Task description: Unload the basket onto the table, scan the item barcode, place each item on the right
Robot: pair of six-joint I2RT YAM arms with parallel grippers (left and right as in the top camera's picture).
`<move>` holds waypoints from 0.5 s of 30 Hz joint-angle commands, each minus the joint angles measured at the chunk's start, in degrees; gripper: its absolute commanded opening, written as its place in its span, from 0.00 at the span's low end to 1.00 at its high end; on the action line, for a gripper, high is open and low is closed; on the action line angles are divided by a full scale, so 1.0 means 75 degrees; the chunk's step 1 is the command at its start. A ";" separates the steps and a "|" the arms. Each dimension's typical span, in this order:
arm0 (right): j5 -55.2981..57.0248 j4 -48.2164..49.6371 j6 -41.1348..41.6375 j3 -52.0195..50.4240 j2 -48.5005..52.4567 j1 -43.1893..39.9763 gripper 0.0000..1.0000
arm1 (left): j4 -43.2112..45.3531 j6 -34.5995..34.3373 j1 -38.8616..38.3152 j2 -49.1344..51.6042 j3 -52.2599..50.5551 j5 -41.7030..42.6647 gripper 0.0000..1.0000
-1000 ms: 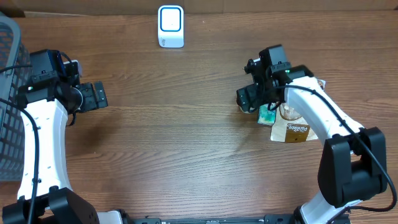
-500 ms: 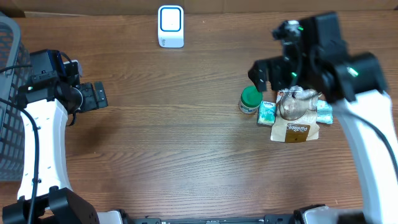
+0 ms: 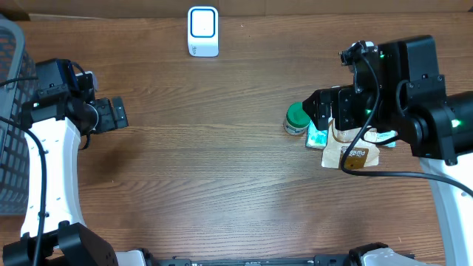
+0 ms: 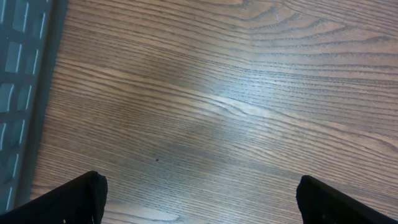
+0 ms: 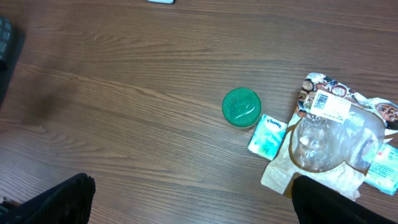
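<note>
The right pincer (image 5: 193, 200) hangs high above the goods with its jaws wide apart and nothing between them. The left pincer (image 3: 120, 114) is also fully open and empty, over bare surface (image 3: 222, 170) next to the basket (image 3: 10, 111), well apart from everything.

The things to scan lie together on the right side. There is a jar (image 5: 242, 107) with a green lid, a small teal pack (image 5: 267, 135) just beside it, and a brown pouch (image 5: 323, 152) with a clear window, which touches the pack. The scanner (image 3: 202, 31) stands at the far edge, near the middle.

The step in hand seems to be the choice and the approach. The jar looks like the easiest pick, because it stands free on its left side and its form is round and firm. To do this well, the right pincer should come straight down with the jar centred between the fingers. The jaw line should be turned so that no finger pushes on the pack. The pouch is soft and may slip or fold. It carries a white label (image 5: 329, 106) on top, but whether this is a barcode is too small to tell. On the jar no code is visible from above, so it may need turning before the scanner.
</note>
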 commanded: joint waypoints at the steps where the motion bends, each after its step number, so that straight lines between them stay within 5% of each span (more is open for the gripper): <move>1: -0.0119 0.0006 0.0047 0.0073 -0.0029 0.0023 1.00 | 0.0006 -0.0047 0.0000 0.0012 0.0067 0.0055 1.00; 8: -0.0090 0.0283 0.0096 -0.0076 -0.0108 0.0017 1.00 | 0.0006 -0.0047 0.0000 0.0012 0.0064 0.0055 1.00; 15: 0.0300 0.1909 0.0090 -0.1419 -0.1279 0.0017 1.00 | 0.0006 -0.0047 0.0000 0.0012 0.0064 0.0055 1.00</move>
